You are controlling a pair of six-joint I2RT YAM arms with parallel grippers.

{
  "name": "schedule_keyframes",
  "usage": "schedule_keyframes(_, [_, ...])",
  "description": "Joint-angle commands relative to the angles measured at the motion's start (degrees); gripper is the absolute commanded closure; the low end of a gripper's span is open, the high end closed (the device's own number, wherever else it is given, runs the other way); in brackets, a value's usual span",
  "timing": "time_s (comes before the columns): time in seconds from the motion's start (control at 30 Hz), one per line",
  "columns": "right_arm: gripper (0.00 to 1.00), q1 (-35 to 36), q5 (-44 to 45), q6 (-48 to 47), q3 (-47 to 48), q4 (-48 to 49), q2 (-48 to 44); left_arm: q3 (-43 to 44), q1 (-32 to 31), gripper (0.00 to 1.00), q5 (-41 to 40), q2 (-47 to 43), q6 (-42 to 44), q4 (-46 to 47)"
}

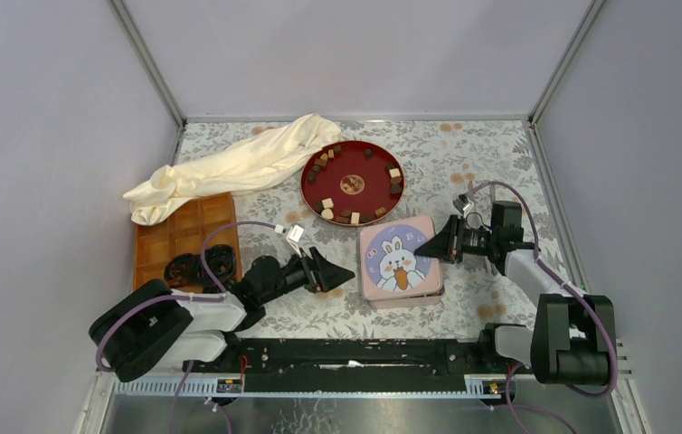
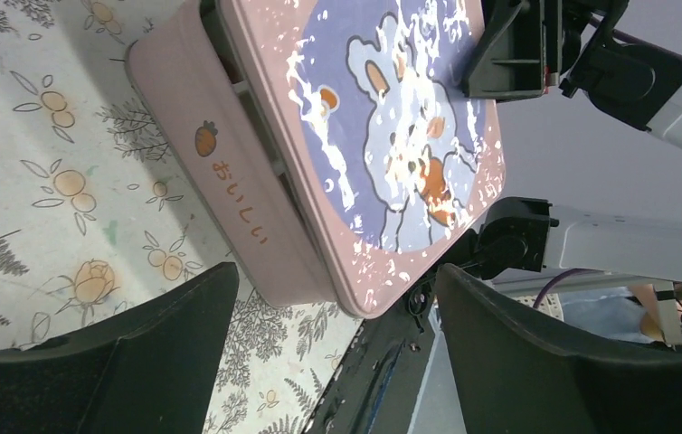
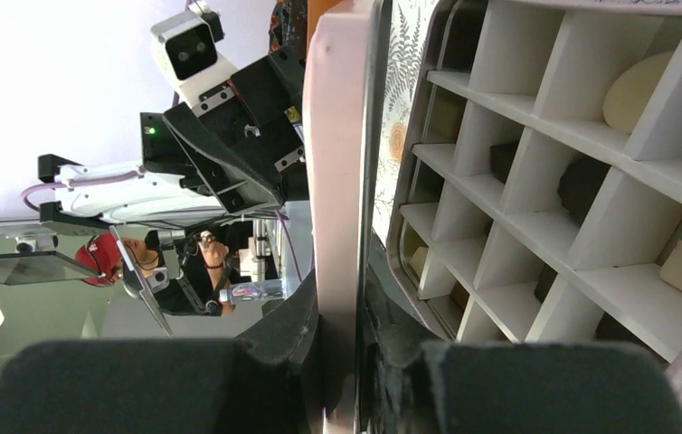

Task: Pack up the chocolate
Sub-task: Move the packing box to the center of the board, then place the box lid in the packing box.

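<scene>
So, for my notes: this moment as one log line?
left claw: open, beside box | right claw: shut on lid | chocolate: some on plate

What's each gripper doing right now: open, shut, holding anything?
Left gripper: open, holding nothing, next to the box.
Right gripper: shut on the edge of the pink rabbit-print box lid.

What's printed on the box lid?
The lid shows a white rabbit with carrot on purple, pink-edged; top view.
</scene>
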Motion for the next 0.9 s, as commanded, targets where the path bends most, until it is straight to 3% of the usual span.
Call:
schedule_keyframes(0.0, [1.00, 0.93, -0.51, -3.64, 2.47, -1.63, 0.46, 2.32, 0.60, 0.14, 2.45, 3.92, -1.25, 9.21])
schedule_keyframes(0.5, [0.93, 0.94, 5.54, -12.31, 5.55, -12.67, 1.35, 8.39, 0.93, 0.34, 9.95, 18.16, -2.84, 10.21])
schedule_keyframes(0.87, [0.81, 0.68, 10.61, -16.79, 8.51, -18.91, 2.64, 12.11, 0.89, 0.45, 13.94, 24.87, -5.34, 11.40])
